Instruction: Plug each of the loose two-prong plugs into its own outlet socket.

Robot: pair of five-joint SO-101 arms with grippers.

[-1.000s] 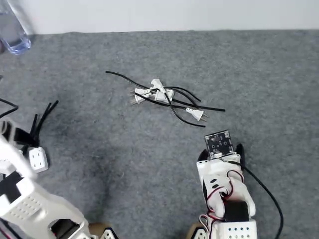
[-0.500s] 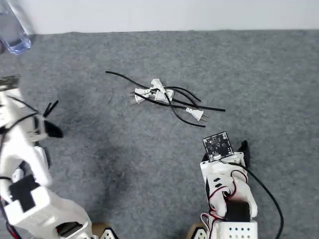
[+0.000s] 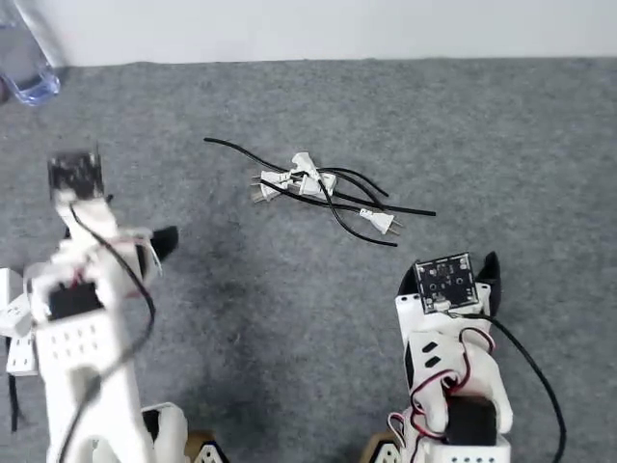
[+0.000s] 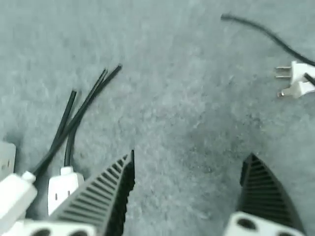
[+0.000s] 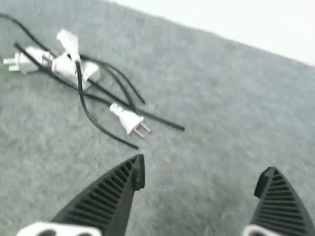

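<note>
At the table's left edge, lying flat: white outlet sockets, none of them filled, with short black cords fanning toward the middle. Just inward of them, over bare table: left gripper, jaws spread wide, holding nothing.

Around the middle, toward the far edge: tangled heap of two-prong plugs, white bodies crossed by their own black leads. Just beside the heap, on the side nearer the right edge and the near edge: lone plug, prongs pointing away from the tangle, lead running back into it.

Right of centre, close to the near edge: right gripper, also wide open and empty, facing the lone plug with bare table between.

Reads as the very first step, the approach to a first pick, with every plug loose and well apart from the sockets. Probably calls next for bringing the right gripper down over the lone plug and closing across the white body, not on prongs or lead. Then a slow lift, since the lead may drag the heap along. Likely needs the left gripper to steady a socket for the push-in.
</note>
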